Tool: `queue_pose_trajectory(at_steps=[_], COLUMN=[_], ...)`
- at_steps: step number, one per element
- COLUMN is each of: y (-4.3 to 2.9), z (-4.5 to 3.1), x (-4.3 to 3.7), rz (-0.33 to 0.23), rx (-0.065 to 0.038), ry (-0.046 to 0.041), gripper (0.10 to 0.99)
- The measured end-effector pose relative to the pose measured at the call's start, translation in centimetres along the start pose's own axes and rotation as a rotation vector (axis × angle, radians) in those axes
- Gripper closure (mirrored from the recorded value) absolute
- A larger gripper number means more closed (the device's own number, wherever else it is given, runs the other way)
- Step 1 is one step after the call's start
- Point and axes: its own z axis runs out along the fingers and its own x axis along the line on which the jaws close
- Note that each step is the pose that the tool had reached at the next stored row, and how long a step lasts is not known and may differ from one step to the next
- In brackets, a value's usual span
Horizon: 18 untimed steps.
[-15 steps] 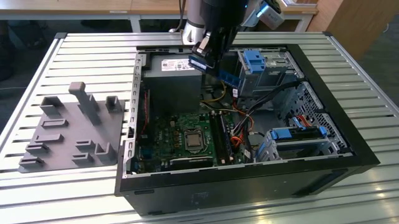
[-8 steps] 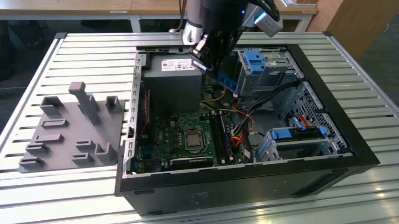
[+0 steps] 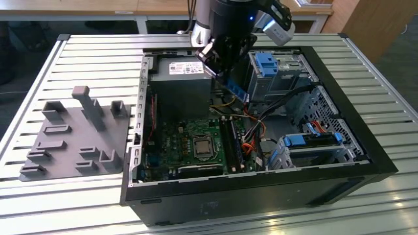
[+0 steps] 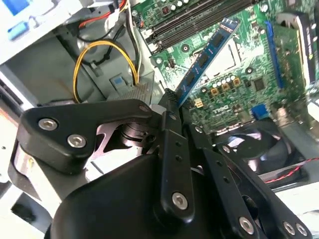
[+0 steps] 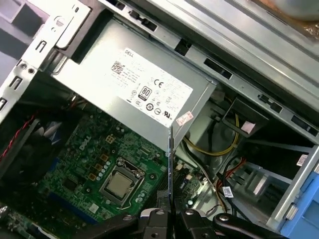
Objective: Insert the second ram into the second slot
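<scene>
My gripper (image 3: 225, 72) hangs over the open computer case (image 3: 365, 147), above the power supply's edge and the motherboard (image 3: 189, 142). It is shut on one end of the second ram (image 3: 239, 91), a thin blue stick that slants down toward the board without touching it. In the second wrist view the second ram (image 4: 205, 56) juts out past the gripper (image 4: 172, 102), with dark chips along it. In the first wrist view I see the ram (image 5: 170, 159) edge-on, rising from the gripper (image 5: 170, 201). The dark ram slots (image 3: 234, 143) lie beside the processor socket (image 3: 202, 146), below the stick. I cannot tell which slot is the second.
A silver power supply (image 3: 179, 68) fills the case's far corner. Drive bays with blue latches (image 3: 267, 63) (image 3: 313, 139) stand on the exterior view's right, with loose cables (image 3: 251, 129) between them and the board. A grey fixture (image 3: 78, 132) sits on the slatted table (image 3: 39, 196).
</scene>
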Motion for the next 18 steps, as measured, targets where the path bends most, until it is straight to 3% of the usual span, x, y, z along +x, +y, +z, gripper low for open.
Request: queue_pose_trajectory(at_steps=[18], y=[-0.05], z=[1.45], x=[0.02], rz=[0.327], rx=[0.004], ry=[-0.0121], gripper=[0.945])
